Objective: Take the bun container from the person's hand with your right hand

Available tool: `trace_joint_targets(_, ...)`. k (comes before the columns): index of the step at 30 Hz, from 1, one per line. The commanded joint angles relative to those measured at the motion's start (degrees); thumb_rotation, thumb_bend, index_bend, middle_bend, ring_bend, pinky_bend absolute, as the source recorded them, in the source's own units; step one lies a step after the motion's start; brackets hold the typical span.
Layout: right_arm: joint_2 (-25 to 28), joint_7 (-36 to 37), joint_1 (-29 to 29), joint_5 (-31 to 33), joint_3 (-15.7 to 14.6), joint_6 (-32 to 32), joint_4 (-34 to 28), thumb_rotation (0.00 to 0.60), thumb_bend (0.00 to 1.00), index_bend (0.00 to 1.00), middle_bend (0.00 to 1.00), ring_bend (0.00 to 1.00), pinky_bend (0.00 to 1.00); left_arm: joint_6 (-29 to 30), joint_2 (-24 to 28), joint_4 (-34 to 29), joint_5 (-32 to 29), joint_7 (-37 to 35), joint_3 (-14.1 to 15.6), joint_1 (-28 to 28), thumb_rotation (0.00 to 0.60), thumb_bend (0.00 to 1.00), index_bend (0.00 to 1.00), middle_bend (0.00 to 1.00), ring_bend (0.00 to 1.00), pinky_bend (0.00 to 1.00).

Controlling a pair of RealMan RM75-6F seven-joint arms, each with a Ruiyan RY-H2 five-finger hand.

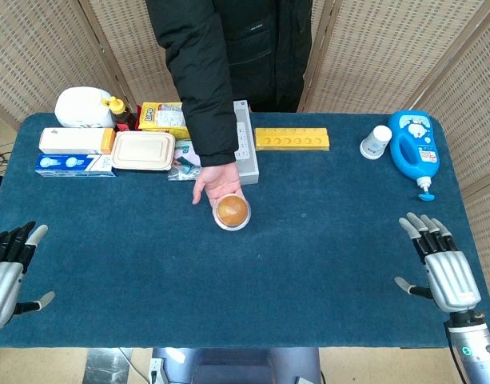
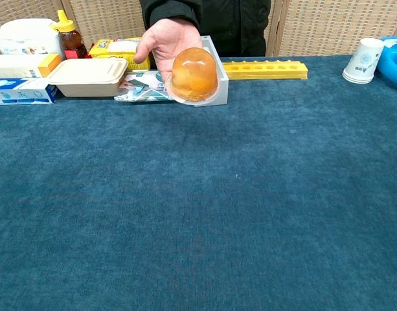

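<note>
The person's hand (image 1: 217,182) holds out the bun container (image 1: 232,211) over the desk (image 1: 308,240), well apart from the empty, spread-fingered right hand (image 1: 440,264) and left hand (image 1: 9,268).

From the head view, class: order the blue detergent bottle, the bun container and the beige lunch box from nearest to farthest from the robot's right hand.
1. Blue detergent bottle, back right, above the right hand.
2. Bun container, centre, in the person's hand.
3. Beige lunch box, back left.
</note>
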Motion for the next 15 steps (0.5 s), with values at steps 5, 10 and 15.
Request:
trace_joint_targets(5, -0.49, -0.17, 0.6, 0.2, 0.17, -1.18, -0.26, 0.6, 0.06, 0.02, 0.04, 0.02, 0.06, 0.35, 0.59, -0.04, 0.2, -1.35, -0.13, 0.26, 0.6, 0.02, 0.0, 0.0, 0.0, 0.01)
trace_joint_targets(10, -0.14, 1.05, 3.87, -0.72, 1.55, -4.39, -3.21, 0.6, 0.1, 0.08, 0.06, 0.03, 0.07, 0.43, 1.09, 0.02, 0.25, -2.47, -0.26, 0.35, 0.6, 0.02, 0.0, 0.0, 0.0, 0.01)
trace_joint_targets(15, 2.19, -0.21, 10.13, -0.2, 4.62, -11.72, -9.23, 0.6, 0.12, 0.1, 0.08, 0.04, 0.09, 0.07, 1.39, 0.08, 0.63, -2.93, -0.11, 0.31, 0.6, 0.02, 0.0, 0.0, 0.0, 0.01)
